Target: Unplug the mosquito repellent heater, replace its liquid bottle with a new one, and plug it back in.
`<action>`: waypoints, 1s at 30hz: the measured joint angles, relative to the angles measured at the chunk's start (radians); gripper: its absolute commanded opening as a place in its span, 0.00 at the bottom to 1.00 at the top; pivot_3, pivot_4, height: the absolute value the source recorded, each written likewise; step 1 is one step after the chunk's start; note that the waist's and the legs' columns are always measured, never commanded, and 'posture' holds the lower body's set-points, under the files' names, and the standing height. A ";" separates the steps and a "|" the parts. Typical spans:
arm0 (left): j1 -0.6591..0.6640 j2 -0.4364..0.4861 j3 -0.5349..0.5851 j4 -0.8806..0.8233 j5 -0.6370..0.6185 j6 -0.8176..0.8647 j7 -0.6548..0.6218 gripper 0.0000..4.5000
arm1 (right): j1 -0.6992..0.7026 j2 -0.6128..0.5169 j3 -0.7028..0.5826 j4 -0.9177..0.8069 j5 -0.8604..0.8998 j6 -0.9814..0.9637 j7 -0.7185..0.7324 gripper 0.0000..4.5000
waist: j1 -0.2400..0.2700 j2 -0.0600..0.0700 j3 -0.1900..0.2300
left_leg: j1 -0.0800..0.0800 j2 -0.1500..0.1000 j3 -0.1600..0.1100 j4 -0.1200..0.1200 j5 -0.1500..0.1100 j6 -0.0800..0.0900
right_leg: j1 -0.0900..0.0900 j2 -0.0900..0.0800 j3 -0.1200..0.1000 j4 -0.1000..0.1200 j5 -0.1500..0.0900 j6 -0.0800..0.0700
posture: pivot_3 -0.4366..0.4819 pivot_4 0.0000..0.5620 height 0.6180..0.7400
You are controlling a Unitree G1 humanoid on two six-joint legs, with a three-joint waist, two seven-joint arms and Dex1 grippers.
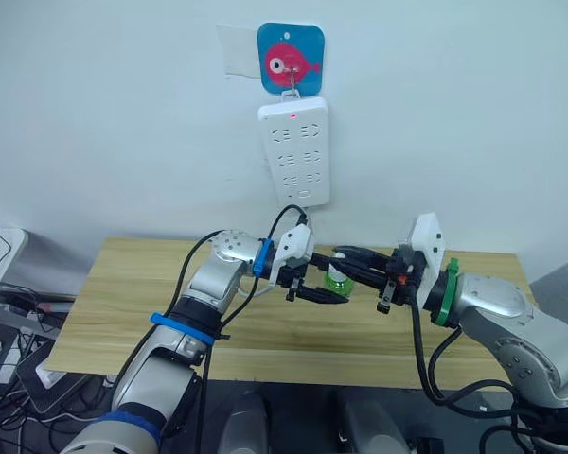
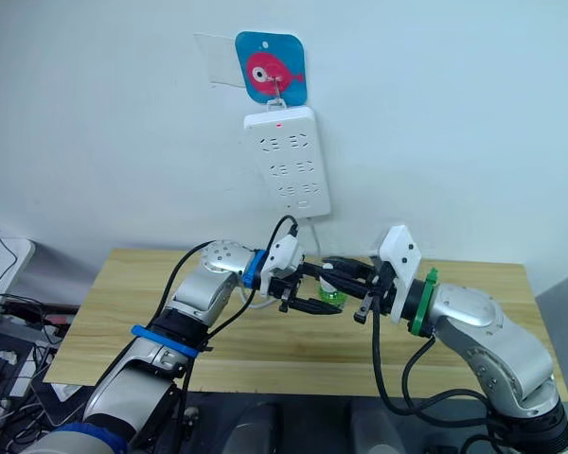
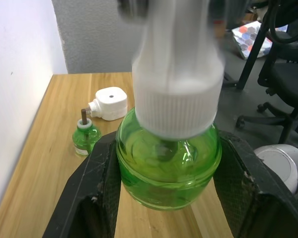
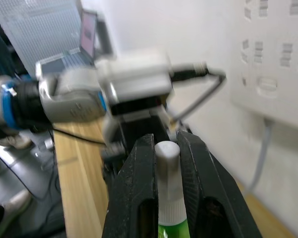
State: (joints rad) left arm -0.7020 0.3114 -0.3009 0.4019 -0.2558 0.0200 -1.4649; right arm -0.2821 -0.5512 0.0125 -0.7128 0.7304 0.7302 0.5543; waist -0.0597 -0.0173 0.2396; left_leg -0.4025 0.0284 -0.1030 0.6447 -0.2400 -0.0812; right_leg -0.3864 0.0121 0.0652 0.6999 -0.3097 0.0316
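Both tools clamped on the new one above the desk (image 1: 123, 312).

The left tool (image 3: 166, 198) grips the green body of the new one (image 3: 168, 168); the right tool (image 4: 166, 163) pinches its white cap. Beyond the left tool, the mosquito repellent heater (image 3: 109, 102) and its liquid bottle (image 3: 86, 138) sit on the desk, just beside each other.

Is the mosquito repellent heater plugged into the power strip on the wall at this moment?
No, the mosquito repellent heater lies on the wooden table beside a small uncapped green bottle, not in the power strip.
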 measured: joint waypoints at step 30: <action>0.087 0.118 0.052 -0.053 0.019 0.048 0.060 0.49 | 0.090 0.364 0.035 1.038 -0.611 -0.826 -0.354 0.06 | 0.001 0.000 0.000 | 0.001 0.000 0.003 -0.001 0.000 0.000 | -0.002 0.000 0.003 0.003 0.000 0.000 | 0.48 0.35 1.00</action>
State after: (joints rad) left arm -0.6152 0.4299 -0.2487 0.3494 -0.2370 0.0680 -1.4045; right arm -0.1917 -0.1869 0.0471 0.3250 0.1194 -0.0956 0.2007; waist -0.0588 -0.0173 0.2394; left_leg -0.4010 0.0289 -0.0995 0.6434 -0.2399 -0.0813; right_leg -0.3882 0.0121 0.0682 0.7028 -0.3097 0.0314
